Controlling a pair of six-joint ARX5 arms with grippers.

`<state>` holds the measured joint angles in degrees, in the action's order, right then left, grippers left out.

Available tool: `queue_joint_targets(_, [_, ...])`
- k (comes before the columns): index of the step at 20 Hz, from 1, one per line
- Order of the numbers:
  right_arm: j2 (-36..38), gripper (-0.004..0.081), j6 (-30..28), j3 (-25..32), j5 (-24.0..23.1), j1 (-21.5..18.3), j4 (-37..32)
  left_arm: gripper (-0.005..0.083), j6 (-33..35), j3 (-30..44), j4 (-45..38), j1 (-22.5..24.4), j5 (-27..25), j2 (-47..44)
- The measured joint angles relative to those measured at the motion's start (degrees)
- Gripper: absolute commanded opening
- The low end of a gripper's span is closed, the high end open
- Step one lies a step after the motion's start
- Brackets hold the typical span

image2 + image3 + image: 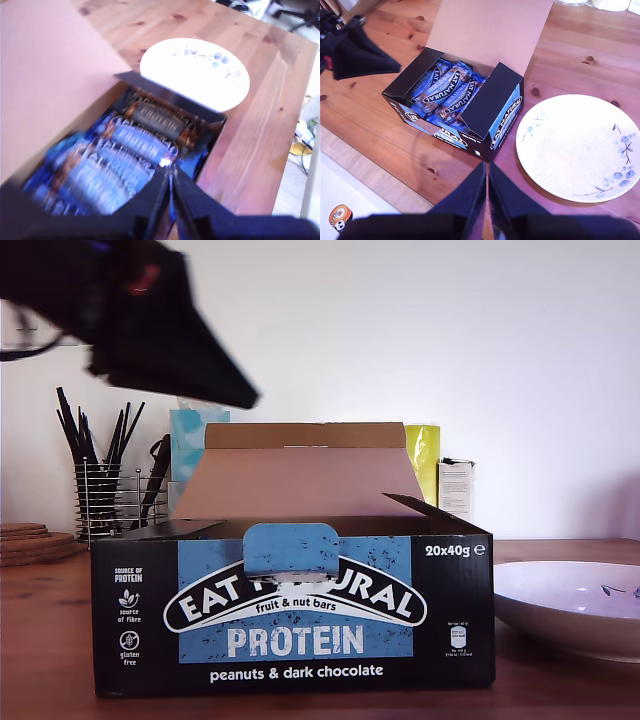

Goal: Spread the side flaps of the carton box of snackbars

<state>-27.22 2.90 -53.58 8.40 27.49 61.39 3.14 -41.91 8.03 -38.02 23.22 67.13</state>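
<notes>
The carton box of snackbars (290,610) stands mid-table, its blue front panel facing the exterior view and its brown lid flap (300,480) raised at the back. Both side flaps (490,100) (412,75) are folded inward over the wrapped bars (445,90), black sides up. In the exterior view one flap (180,529) lies low and the other (430,508) tilts up. My first gripper (235,390) hangs shut above the box's end on the exterior view's left, its tips (170,175) over the bars. My second gripper (486,175) is shut, high over the box's front corner, touching nothing.
A white plate (570,610) with blue flowers sits close to the box on the exterior view's right. Behind the box stand a wire holder of black utensils (105,490), a light-blue tissue box (190,440) and a yellow-green packet (425,460). Wooden mats (30,540) lie at the far left.
</notes>
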Motion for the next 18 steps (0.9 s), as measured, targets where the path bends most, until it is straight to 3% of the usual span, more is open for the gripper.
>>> queue_joint_targets(12, [0.0,-0.0013,-1.5,0.0,0.0,0.0,0.0,-0.0019,-3.3,-22.1,6.8,-7.8,-9.9,27.2])
queue_joint_targets(18, [0.0,-0.0013,-3.2,0.0,0.0,0.0,0.0,-0.0019,-5.6,-25.3,9.4,-8.7,-11.6,33.6])
